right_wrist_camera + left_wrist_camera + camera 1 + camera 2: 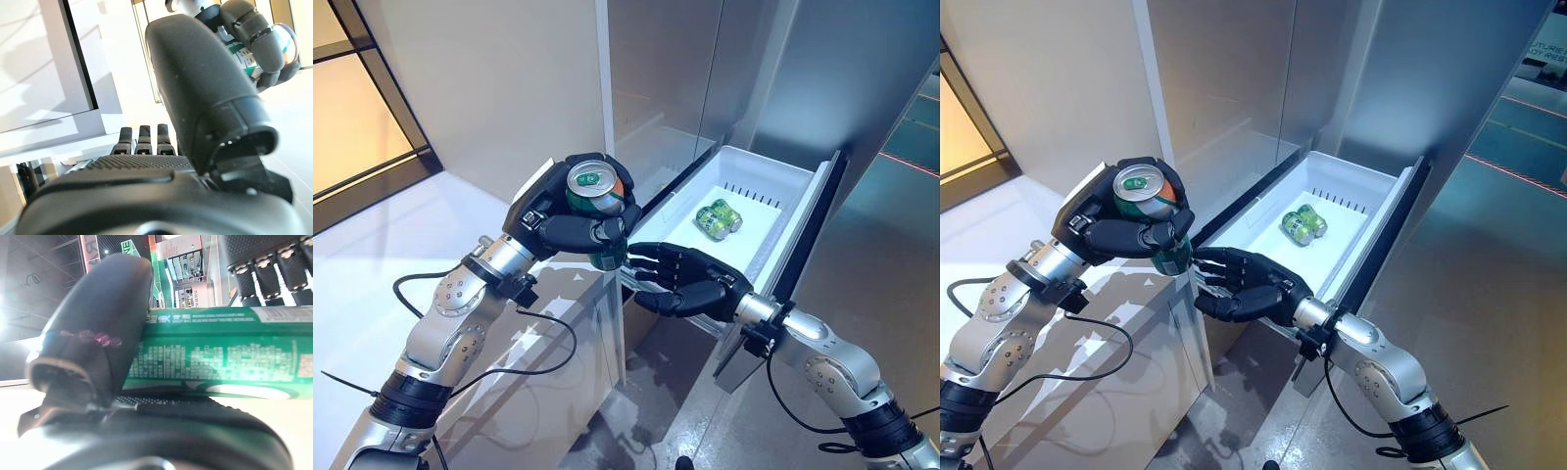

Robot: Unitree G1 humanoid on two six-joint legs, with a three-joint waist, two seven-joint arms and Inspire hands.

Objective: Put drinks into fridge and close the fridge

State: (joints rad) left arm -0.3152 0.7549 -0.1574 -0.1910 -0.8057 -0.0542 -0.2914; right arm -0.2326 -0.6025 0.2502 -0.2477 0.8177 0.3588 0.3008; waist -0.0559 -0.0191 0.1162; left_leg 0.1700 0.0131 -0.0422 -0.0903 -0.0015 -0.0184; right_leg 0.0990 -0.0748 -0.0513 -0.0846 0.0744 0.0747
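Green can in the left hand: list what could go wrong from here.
1. The left hand holds the green can beside the drawer, not above it; released now, it would likely miss.
2. The open right hand waits below; a handover could slip.
3. Two cans already inside could get knocked.

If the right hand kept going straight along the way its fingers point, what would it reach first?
Most likely the green can held in the left hand: the right hand lies open, fingertips aimed at its lower part and nearly touching, though depth is unclear.

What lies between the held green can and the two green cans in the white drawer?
The drawer's left edge sits between the held green can and the drawer's cans, in both eye views.
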